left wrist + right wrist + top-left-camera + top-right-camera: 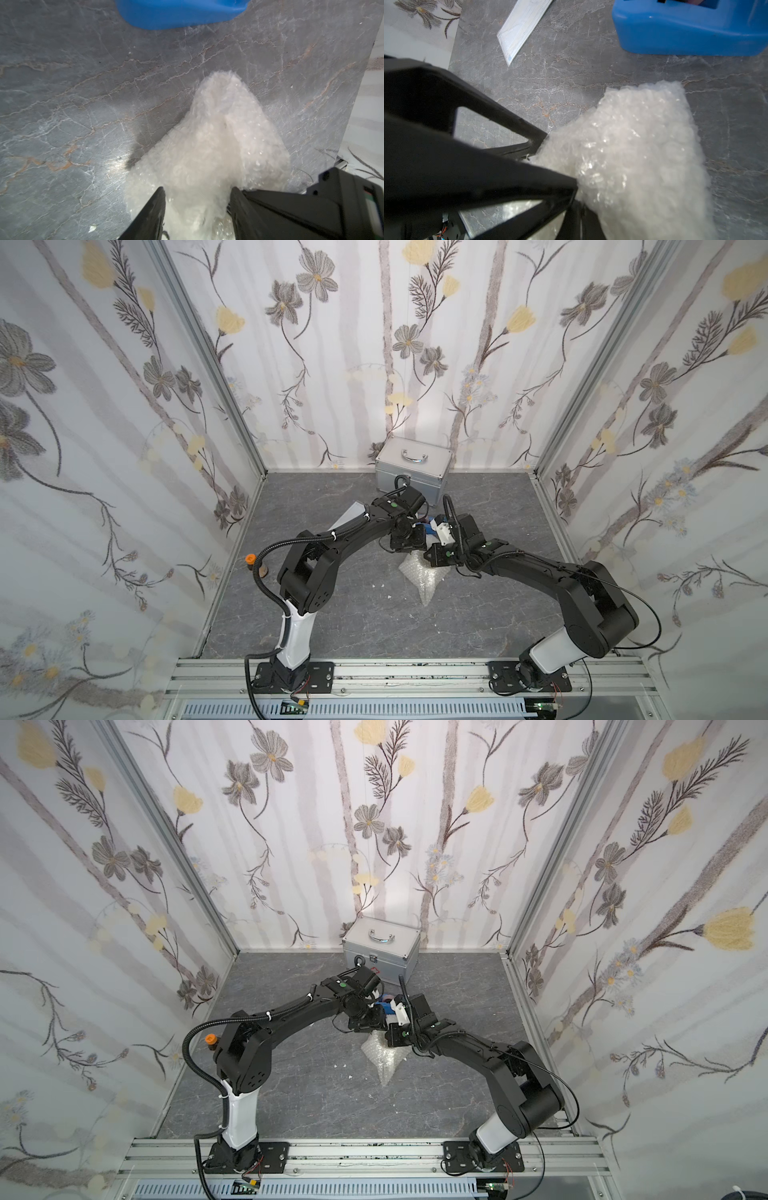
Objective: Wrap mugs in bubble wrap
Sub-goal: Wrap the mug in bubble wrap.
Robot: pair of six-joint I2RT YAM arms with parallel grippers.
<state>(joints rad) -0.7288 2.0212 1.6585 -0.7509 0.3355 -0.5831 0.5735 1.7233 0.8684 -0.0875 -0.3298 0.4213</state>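
Obs. – both arms meet over the middle of the desk (353,614). The bubble wrap (422,576) lies bunched under them, with a loose tail running toward the bottom of the frame in both top views.

Mug: not visible in any view. I judge it is inside the bundle, but cannot confirm.

Left gripper (197,189): jaws stand apart, one finger on each flank of the bundle. I cannot tell whether it is squeezing or merely straddling.

Right gripper (557,164): clenched, pinching a thin edge of the bubble wrap at lower centre of its wrist view.

Risks, as I judge them:
- The right gripper has only film. A pull could tear it or slip it free, and the wrap would spring open.
- If the left gripper holds loosely, a glossy mug could slide inside the wrap and roll out of the open tail – nothing visible secures that end.
- The blue tape holder (685,31) sits near the bundle, so a sideways swing could knock it.
- The two wrists are crowded together, so a careless turn risks arm contact.

The paper packet (521,29) at the upper left of the right wrist view is well apart.
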